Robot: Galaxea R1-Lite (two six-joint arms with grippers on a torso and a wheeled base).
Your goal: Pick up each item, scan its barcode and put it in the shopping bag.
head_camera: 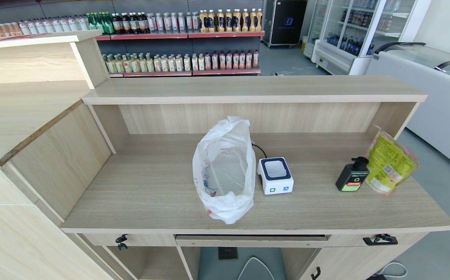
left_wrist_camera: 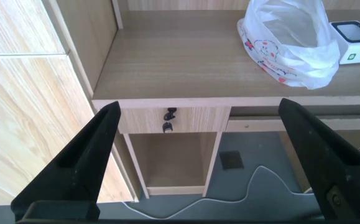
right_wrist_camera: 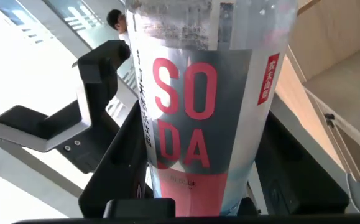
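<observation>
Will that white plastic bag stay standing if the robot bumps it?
Probably not. The shopping bag looks thin and crinkly, so it is likely floppy and very light. It stands loosely open with nothing visibly weighing it down, so a nudge may slide or collapse it.

Clear plastic bottle (right_wrist_camera: 198, 106): silver-and-red label, big red block letters in two rows, dark character column beside, small red tag with white characters. Black pump bottle (head_camera: 352, 175): green-and-red label, print too small. Yellow-green foil pouch (head_camera: 391, 163): dark print, small square code, illegible. White-and-navy scanner box (head_camera: 274, 175): green and blue icons on front. White plastic shopping bag (head_camera: 205, 167): red, blue printed figures.
</observation>
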